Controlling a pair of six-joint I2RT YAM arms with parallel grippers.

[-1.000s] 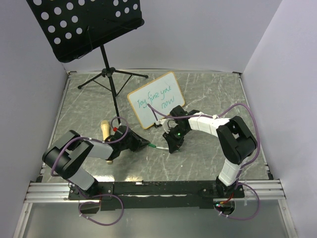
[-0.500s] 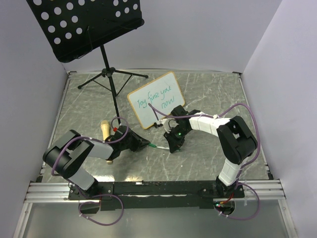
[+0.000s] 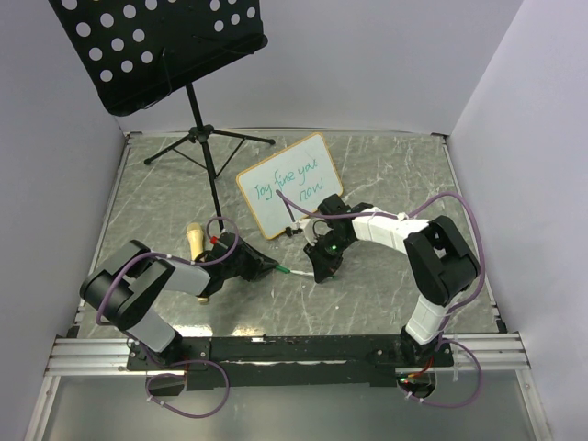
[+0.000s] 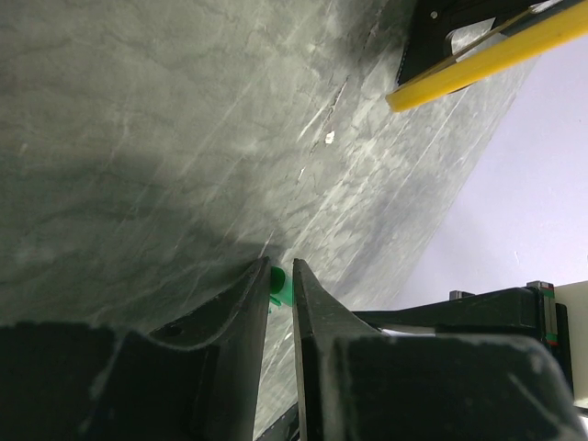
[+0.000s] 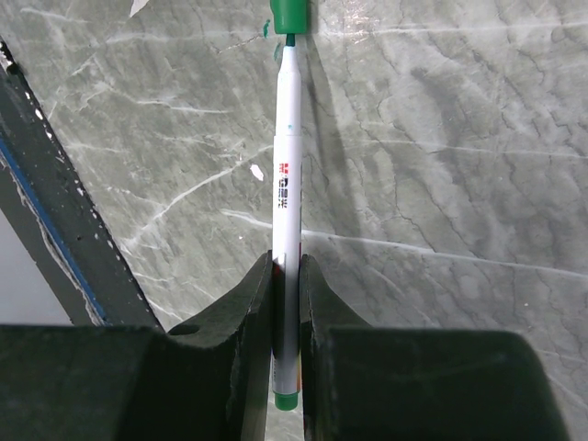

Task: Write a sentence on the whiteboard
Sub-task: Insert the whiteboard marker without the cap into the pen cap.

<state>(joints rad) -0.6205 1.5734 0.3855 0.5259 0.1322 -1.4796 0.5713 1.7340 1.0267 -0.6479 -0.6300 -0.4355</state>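
Right wrist view: the right hand (image 5: 286, 276) is clamped on a white marker (image 5: 288, 175), its two dark fingers pressed against the rear part of the barrel, with the green end plug showing just behind them. The barrel runs straight out from the hand, low over the grey marbled counter (image 5: 441, 184), and its thin nib end meets the mouth of a green cap (image 5: 289, 14); whether the nib is already inside cannot be told. In the left wrist view, the left hand (image 4: 280, 271) has its fingers drawn nearly together, pinching that same cap, of which only a small green piece shows between the tips. From above, the two hands face each other low over the counter, left hand on the left and right hand on the right, with the marker and cap bridging the short gap between them. The whiteboard (image 3: 303, 179) sits just behind this meeting point, nearer the right hand, turned at an angle, its wooden frame whole and green handwriting in two lines across its white face. To the left of the whiteboard rises the pole of a black perforated music stand (image 3: 165, 46), whose tripod feet spread toward the back of the counter. A tan wooden object (image 3: 195, 241) lies left of and nearer than the whiteboard, beside the left arm.
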